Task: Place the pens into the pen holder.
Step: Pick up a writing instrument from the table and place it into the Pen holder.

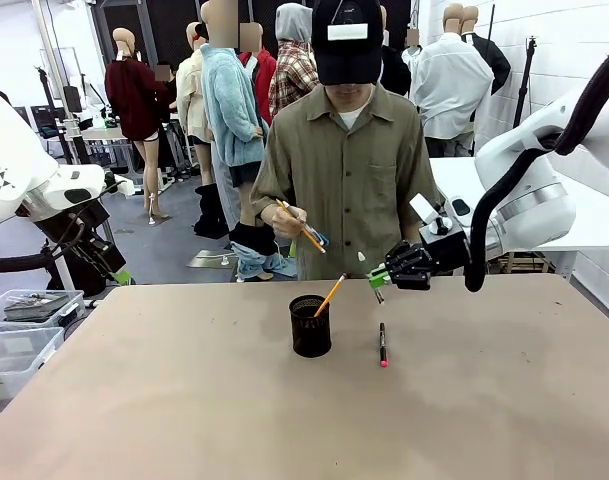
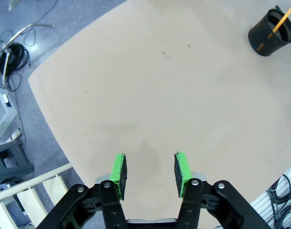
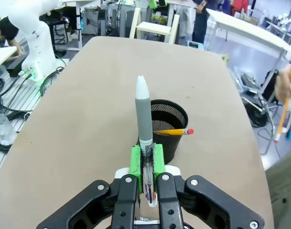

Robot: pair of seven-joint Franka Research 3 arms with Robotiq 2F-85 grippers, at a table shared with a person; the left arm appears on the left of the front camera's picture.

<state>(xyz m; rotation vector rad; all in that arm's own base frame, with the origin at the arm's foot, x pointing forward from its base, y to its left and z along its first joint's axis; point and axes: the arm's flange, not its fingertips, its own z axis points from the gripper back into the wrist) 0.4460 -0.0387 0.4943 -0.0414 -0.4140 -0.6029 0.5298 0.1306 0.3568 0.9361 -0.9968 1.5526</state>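
The pen holder [image 1: 310, 327] is a black mesh cup standing mid-table with one yellow pencil [image 1: 331, 295] leaning in it. A dark pen with a red tip [image 1: 382, 344] lies on the table just right of the cup. My right gripper [image 1: 377, 281] hovers above and right of the cup, shut on a grey pen [image 3: 144, 114] that points over the pen holder [image 3: 168, 129] and its pencil [image 3: 171, 131]. In its wrist view, my left gripper [image 2: 150, 169] is open and empty over bare table, the pen holder [image 2: 272, 34] far off. The person's hand [image 1: 284, 221] holds more pens.
The person stands at the far edge of the table [image 1: 184, 400]. Clear plastic bins [image 1: 24, 320] sit off its left side. In the left wrist view, the table's rounded edge [image 2: 45, 114] is close, with cables and steps below.
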